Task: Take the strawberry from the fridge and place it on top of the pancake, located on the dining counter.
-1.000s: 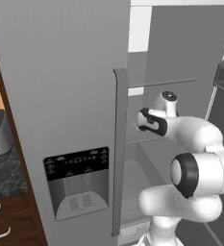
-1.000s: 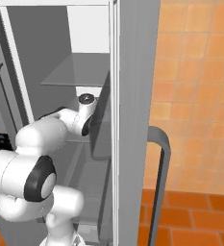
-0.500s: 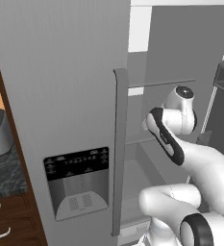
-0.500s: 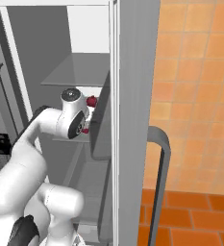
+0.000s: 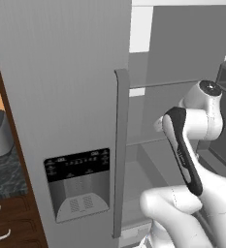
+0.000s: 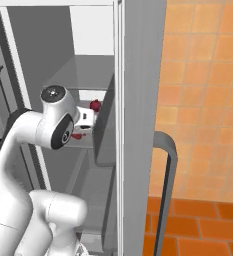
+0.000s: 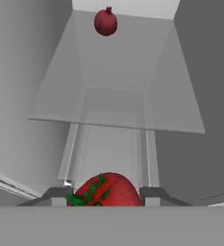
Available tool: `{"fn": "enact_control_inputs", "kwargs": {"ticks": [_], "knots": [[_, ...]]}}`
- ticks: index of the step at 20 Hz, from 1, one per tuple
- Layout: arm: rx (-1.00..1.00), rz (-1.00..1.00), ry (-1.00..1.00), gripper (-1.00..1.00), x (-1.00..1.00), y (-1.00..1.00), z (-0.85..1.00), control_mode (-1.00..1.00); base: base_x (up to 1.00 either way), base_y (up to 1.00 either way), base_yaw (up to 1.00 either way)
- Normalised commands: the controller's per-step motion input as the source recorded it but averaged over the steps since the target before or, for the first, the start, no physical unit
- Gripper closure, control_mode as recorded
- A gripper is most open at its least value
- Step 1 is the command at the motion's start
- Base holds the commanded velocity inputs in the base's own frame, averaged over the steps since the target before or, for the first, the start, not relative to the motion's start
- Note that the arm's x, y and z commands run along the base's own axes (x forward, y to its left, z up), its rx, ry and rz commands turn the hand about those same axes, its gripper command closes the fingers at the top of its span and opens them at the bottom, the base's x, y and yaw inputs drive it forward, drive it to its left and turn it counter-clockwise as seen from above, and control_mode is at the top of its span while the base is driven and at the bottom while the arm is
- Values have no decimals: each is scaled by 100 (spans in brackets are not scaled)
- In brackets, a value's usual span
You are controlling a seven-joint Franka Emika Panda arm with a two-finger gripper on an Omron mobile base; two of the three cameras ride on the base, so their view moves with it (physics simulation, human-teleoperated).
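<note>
You see the two-finger gripper point(image 7: 106, 196) clenched on the small red strawberry point(image 7: 105, 191) at 6 o'clock, half cut off, inside the grey steel fridge point(image 5: 56, 97); a dark-red round fruit point(image 7: 105, 22) sits at 12 o'clock.

Orange tiled wall point(image 6: 208, 90) at right, darker orange floor tiles point(image 6: 198, 230) lower right; dark wood cabinets point(image 5: 8, 223) and speckled counter point(image 5: 3, 177) lower left.

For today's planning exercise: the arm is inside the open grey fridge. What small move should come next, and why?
Probably draw the gripper straight back out of the grey steel fridge: its fingers are shut on the small red strawberry, with a glass shelf ahead.
</note>
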Motion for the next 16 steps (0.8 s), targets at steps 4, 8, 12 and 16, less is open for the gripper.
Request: {"fn": "enact_control_inputs", "kwargs": {"ticks": [4, 8, 12, 16], "knots": [[0, 0, 0, 100, -85, 0, 57, -100, 0, 0, 0], [0, 0, -1, 100, -76, 0, 22, -100, 0, 0, 0], [0, 0, -2, 100, -43, 3, 1, -100, 0, 0, 0], [0, 0, 2, 100, -13, 0, -2, 100, -16, 0, 0]]}}
